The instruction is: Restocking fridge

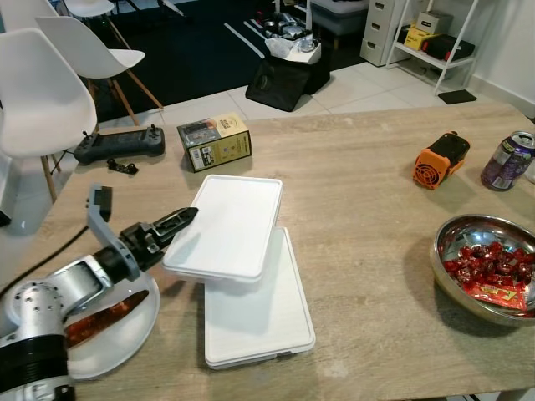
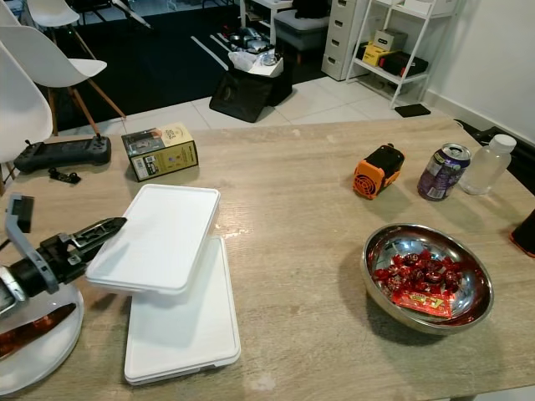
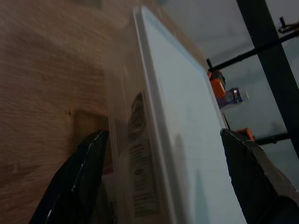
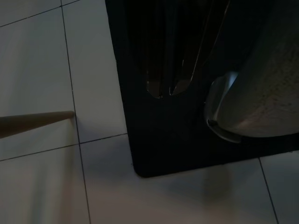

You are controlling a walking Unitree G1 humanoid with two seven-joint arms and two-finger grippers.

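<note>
Table: the wooden table (image 1: 368,251) carries everything; no fridge is in sight, so restocking looks to be at its first step, picking up what is to go in.
Step in hand: lifting the upper white container (image 1: 227,224) off the lower white container (image 1: 255,313). It sits raised and slightly tilted above the lower one, its near end overlapping it.
Next move, as I judge it: raise the upper container clear of the lower one, keep it level, then carry it away from the table. The hold is at one edge only, so the far end could sag or the box could slip.
Left arm: reaches in low from the table's near-left corner, silver forearm over the white plate (image 1: 125,334), wrist pointing toward the table's middle.
Left gripper (image 1: 171,225): fingers spread either side of the upper container's near edge, one above the lid and one below, as the left wrist view shows; whether they press on it firmly cannot be told, but the box hangs off the table, so they appear to be grasping it.
Right gripper (image 4: 170,86): hangs idle over the tiled floor with its fingers close together, holding nothing.
Steel bowl (image 1: 489,267): at the right, holding red-wrapped sweets, well apart from the containers.
Soda can (image 1: 507,160): purple, upright near the far-right edge.
</note>
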